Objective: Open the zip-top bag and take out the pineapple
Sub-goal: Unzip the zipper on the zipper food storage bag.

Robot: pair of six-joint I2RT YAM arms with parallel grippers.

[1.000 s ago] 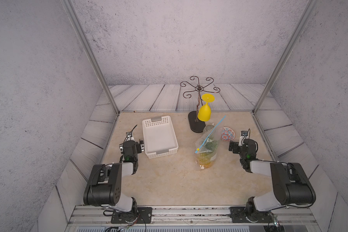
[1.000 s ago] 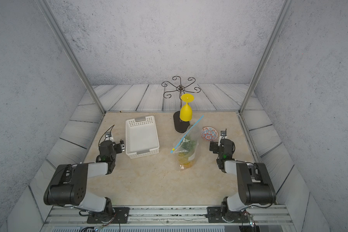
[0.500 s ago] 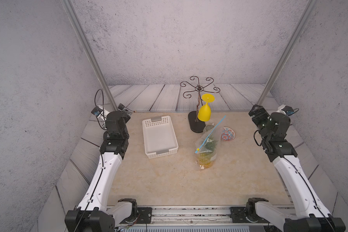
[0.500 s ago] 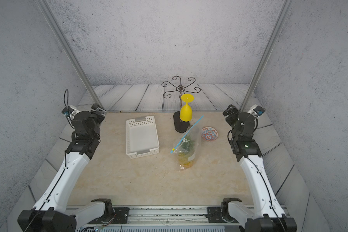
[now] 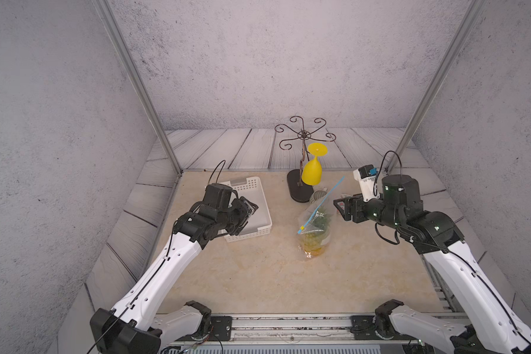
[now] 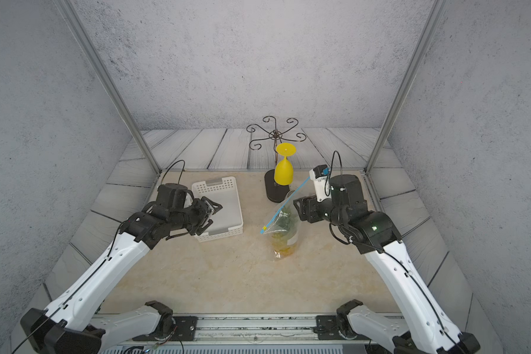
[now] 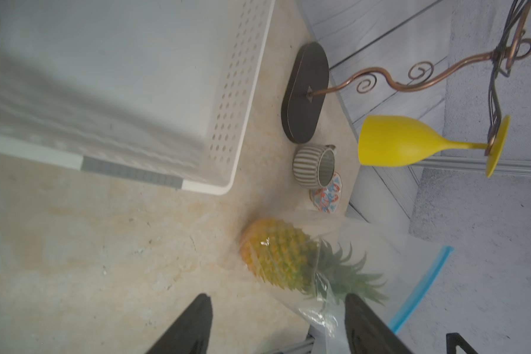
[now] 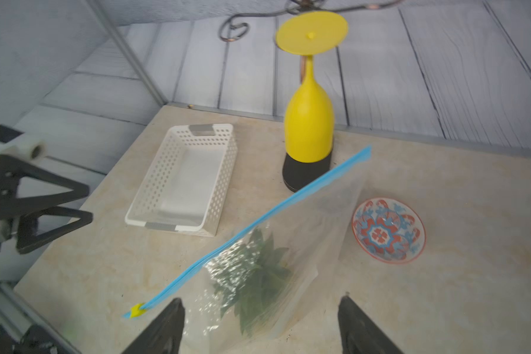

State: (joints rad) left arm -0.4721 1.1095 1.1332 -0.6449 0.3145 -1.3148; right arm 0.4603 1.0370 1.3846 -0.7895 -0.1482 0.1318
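The clear zip-top bag [image 5: 319, 214] stands upright mid-table, its light-blue zip strip [image 8: 258, 223] slanting up and the yellow slider [image 8: 137, 311] at its low end. The pineapple [image 7: 276, 254] stands inside it, its green leaves [image 8: 258, 275] under the strip. My left gripper [image 5: 252, 208] hovers over the white basket, left of the bag, open and empty. My right gripper [image 5: 339, 205] is just right of the bag's top, also open and empty. In both wrist views the jaws stand wide apart, left gripper [image 7: 276, 298] and right gripper [image 8: 261, 298], with the bag beyond them.
A white perforated basket [image 5: 265, 205] lies left of the bag. Behind the bag stands a wire rack [image 5: 302, 138] on a dark base, with a yellow goblet [image 5: 311, 174] hanging upside down. A striped cup [image 7: 314, 165] and a patterned dish [image 8: 388, 230] sit at the back right.
Both arms have unfolded from the front edge, risen at the sides, then swung inward toward the bag. The bag has not moved.
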